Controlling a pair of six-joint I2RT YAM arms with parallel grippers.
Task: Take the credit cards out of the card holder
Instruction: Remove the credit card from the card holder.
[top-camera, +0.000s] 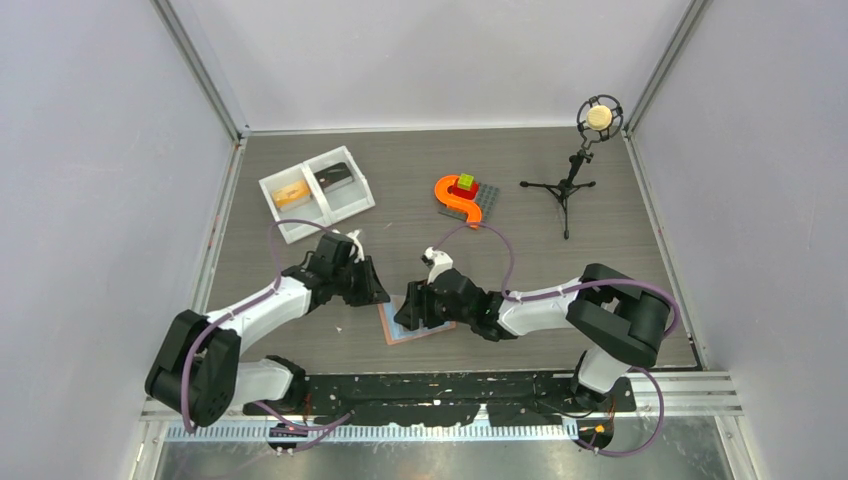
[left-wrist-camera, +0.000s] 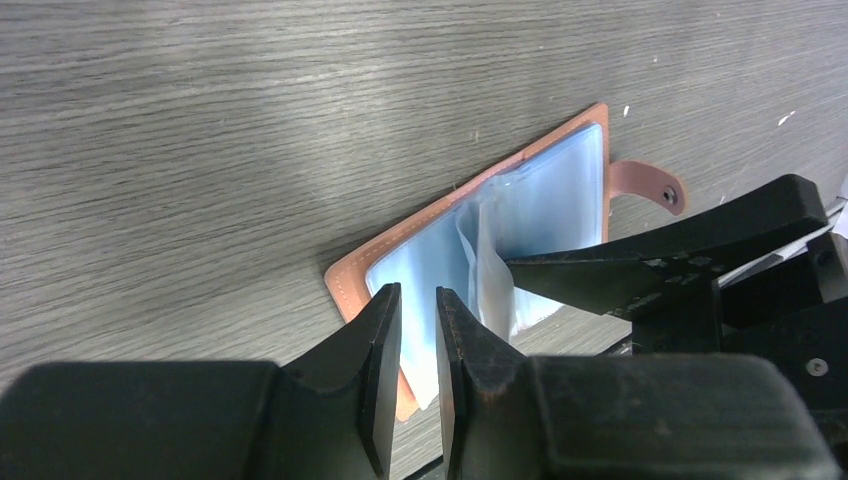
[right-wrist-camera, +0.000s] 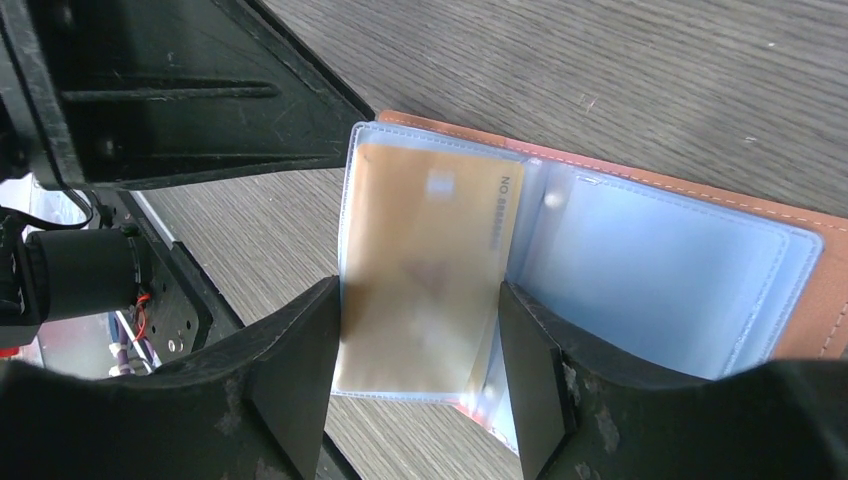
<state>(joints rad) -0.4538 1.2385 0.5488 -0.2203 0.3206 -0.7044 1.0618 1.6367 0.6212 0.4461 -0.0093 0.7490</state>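
Note:
The card holder (top-camera: 395, 335) lies spread open near the front of the table, salmon-brown outside (left-wrist-camera: 350, 280), with light blue pockets (right-wrist-camera: 660, 260). One clear leaf stands raised, and a gold credit card (right-wrist-camera: 430, 240) sits inside it. My right gripper (right-wrist-camera: 418, 290) is shut across this card's short width, one finger against each edge. One of its fingers (left-wrist-camera: 600, 275) shows in the left wrist view, touching the raised leaf. My left gripper (left-wrist-camera: 418, 292) hangs over the holder's back left corner, its jaws a narrow gap apart with nothing between them. From above, the left gripper (top-camera: 378, 292) and right gripper (top-camera: 412, 312) almost meet.
A white two-compartment tray (top-camera: 345, 208) at the back left holds a tan card (top-camera: 291, 195) and a dark card (top-camera: 335, 176). An orange S-shaped toy (top-camera: 458, 200) on a grey plate and a microphone tripod (top-camera: 570, 185) stand farther back. Walls close three sides.

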